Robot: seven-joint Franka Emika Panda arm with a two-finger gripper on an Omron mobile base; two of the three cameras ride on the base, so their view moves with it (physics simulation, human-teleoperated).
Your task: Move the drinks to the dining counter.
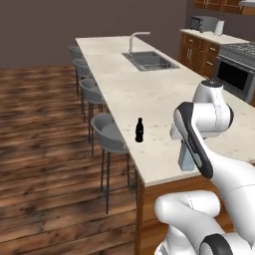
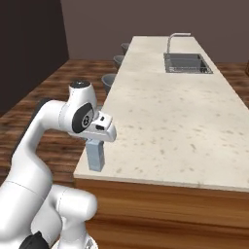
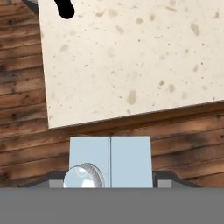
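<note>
Carton (image 2: 96,155) stands upright in the end effector (image 3: 110,181), clamped between its fingers at the near left corner of the tabletop (image 2: 165,121), right by the edge. Open stone stretches far toward the sink (image 1: 149,61). From the left base view, a small dark bottle (image 1: 139,130) stands beside the stools (image 1: 110,133); the hand view looks down on the carton's cap.

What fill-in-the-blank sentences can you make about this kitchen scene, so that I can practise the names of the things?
1. The fingers are closed on a pale blue ____ with a round cap.
2. A dark bottle stands on the dining counter, near the edge where the grey ____ are.
3. At the far end of the counter, the curved faucet stands beside the ____.

Missing words: carton; stools; sink.
</note>
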